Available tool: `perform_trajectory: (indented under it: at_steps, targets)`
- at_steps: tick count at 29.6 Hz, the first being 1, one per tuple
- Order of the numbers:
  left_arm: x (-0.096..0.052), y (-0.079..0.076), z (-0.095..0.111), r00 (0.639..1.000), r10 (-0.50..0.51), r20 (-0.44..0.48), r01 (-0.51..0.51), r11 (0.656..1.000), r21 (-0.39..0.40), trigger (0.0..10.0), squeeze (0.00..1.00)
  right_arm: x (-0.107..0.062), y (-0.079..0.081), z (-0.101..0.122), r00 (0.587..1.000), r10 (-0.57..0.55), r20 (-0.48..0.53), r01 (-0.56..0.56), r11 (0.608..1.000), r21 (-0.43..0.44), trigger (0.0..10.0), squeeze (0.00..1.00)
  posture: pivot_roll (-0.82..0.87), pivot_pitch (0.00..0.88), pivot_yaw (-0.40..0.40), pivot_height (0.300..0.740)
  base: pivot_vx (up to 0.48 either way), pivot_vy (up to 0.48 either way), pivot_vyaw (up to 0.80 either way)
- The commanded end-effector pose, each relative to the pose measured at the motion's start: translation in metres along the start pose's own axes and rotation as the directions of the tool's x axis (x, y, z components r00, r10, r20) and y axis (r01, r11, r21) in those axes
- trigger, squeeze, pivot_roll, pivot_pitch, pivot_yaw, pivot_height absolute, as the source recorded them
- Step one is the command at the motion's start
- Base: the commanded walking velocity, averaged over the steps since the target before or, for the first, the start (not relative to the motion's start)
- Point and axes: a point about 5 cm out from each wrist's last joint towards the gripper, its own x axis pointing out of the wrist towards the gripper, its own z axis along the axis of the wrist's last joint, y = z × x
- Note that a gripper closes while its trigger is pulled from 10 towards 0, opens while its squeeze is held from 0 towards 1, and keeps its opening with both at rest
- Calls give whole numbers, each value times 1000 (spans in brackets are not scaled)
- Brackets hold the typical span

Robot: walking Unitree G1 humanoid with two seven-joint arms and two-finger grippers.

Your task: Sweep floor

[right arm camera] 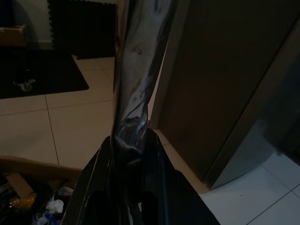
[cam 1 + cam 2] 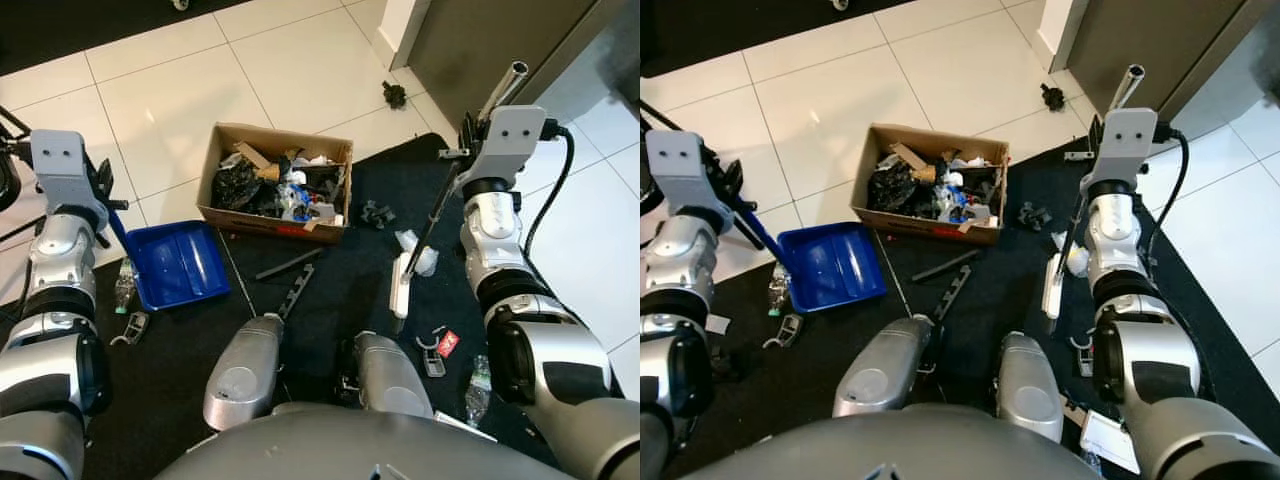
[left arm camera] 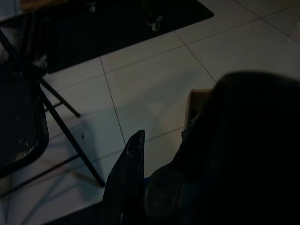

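My right gripper (image 2: 468, 140) is shut on the broom's shiny metal pole (image 1: 136, 70), held up at the right of the scene. The pole slants down to a white broom head (image 2: 402, 286) resting on the black mat (image 2: 340, 300). A crumpled white paper (image 2: 420, 254) lies right beside the head. My left gripper (image 2: 104, 196) is shut on the blue handle of the blue dustpan (image 2: 180, 262), which lies flat at the mat's left edge. One black finger (image 3: 127, 183) shows in the dark left wrist view.
An open cardboard box (image 2: 275, 180) full of rubbish stands ahead at the mat's far edge. Black sticks (image 2: 290, 266), small black pieces (image 2: 377, 214), a red-and-white scrap (image 2: 447, 343) and a plastic bottle (image 2: 124, 286) litter the mat. A dark cabinet (image 2: 480, 40) stands far right; folding chair legs (image 3: 70, 140) stand left.
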Motion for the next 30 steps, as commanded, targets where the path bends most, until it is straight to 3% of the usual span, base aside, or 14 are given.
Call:
perform_trajectory:
  at_steps: [1,2,3,4,5,8,15,21,24,25,30]
  targets:
    - [2,-27,-11,991,-136,-19,132,982,-134,10000,0,1,-2,0,1000,-1,-2,1,1000,-8,10000,0,163,12,-47,740,0,0,0]
    - [2,-27,-11,991,-136,-19,132,982,-134,10000,0,1,-2,0,1000,-1,-2,1,1000,-8,10000,0,163,12,-47,740,0,0,0]
    - [3,-38,-10,980,-199,-6,196,969,-149,10000,0,2,-1,1,1000,0,-1,0,1000,-7,10000,0,167,11,-46,740,0,0,0]
    - [3,-38,-10,980,-199,-6,196,969,-149,10000,0,2,-1,1,1000,0,-1,0,1000,-7,10000,0,167,11,-46,740,0,0,0]
    - [2,-50,-10,964,-266,6,263,951,-161,10000,0,2,-1,1,1000,0,0,0,1000,-6,10000,0,167,11,-46,740,0,0,0]
    - [0,-64,-13,945,-327,12,325,932,-162,10000,0,2,0,2,1000,-1,3,1,1000,-4,10000,0,165,10,-41,740,0,0,0]
    - [-4,-70,-24,938,-346,-33,336,928,-162,10000,0,1,1,1,1000,0,0,0,1000,-1,10000,0,166,12,-40,740,0,0,0]
    - [-7,-75,-26,918,-395,-24,381,898,-219,10000,0,1,1,1,1000,-2,0,2,1000,0,10000,0,167,13,-38,740,0,0,0]
    - [-8,-81,-23,902,-431,10,418,868,-268,10000,0,2,2,1,1000,-2,0,2,1000,0,10000,0,167,13,-38,740,0,0,0]
    - [-10,-86,-19,884,-466,36,456,844,-282,10000,0,2,2,1,1000,-1,0,1,1000,1,10000,0,167,13,-38,740,0,0,0]
    - [-12,-98,-14,844,-532,66,527,803,-277,10000,0,2,3,1,1000,3,0,-3,1000,1,10000,0,167,13,-38,740,0,0,0]
